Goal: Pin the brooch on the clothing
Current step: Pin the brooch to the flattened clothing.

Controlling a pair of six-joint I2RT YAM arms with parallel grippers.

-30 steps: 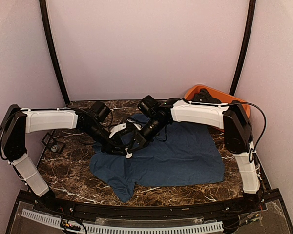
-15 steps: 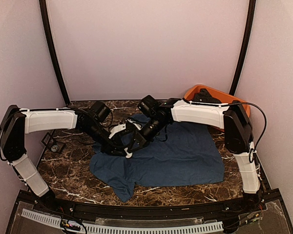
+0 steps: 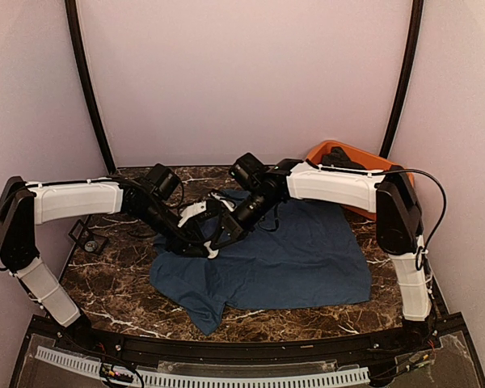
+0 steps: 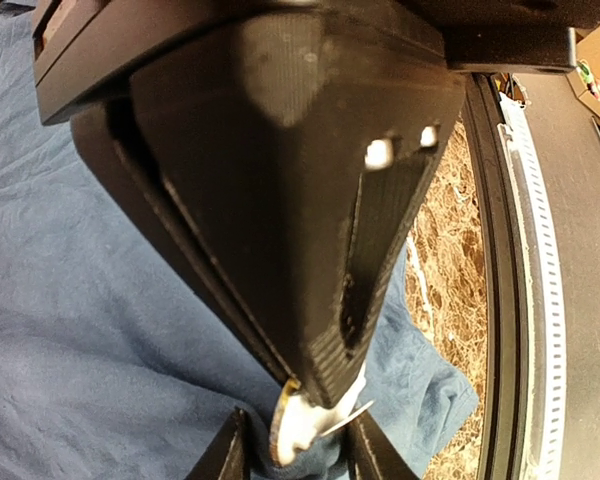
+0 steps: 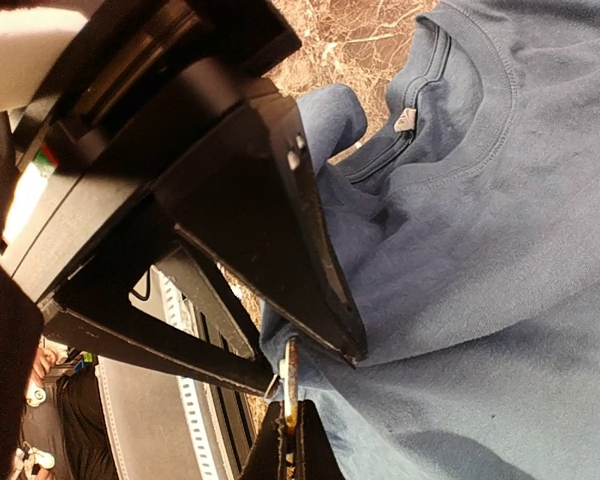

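Note:
The clothing (image 3: 299,259), a dark navy T-shirt, lies spread on the marble table; its collar (image 5: 430,130) shows in the right wrist view. Both grippers meet over the shirt's left part. My right gripper (image 5: 293,442) is shut on the rim of the brooch (image 5: 291,385), a white disc with a gold edge. In the left wrist view the brooch (image 4: 292,432) sits against a bunched fold of the clothing (image 4: 80,300), its thin pin sticking out to the right. My left gripper (image 4: 295,458) straddles it, open, fingertips (image 4: 227,452) apart. From above, the left gripper (image 3: 208,246) and right gripper (image 3: 222,233) nearly touch.
An orange tub (image 3: 370,164) holding dark items stands at the back right, behind the right arm. A small black object (image 3: 89,239) lies on the marble table (image 3: 113,283) at the left. The table's black front rail (image 4: 520,260) runs close by.
My left gripper's jaws have spread apart around the brooch. Both arms have shifted slightly; the right gripper stays shut on the brooch.

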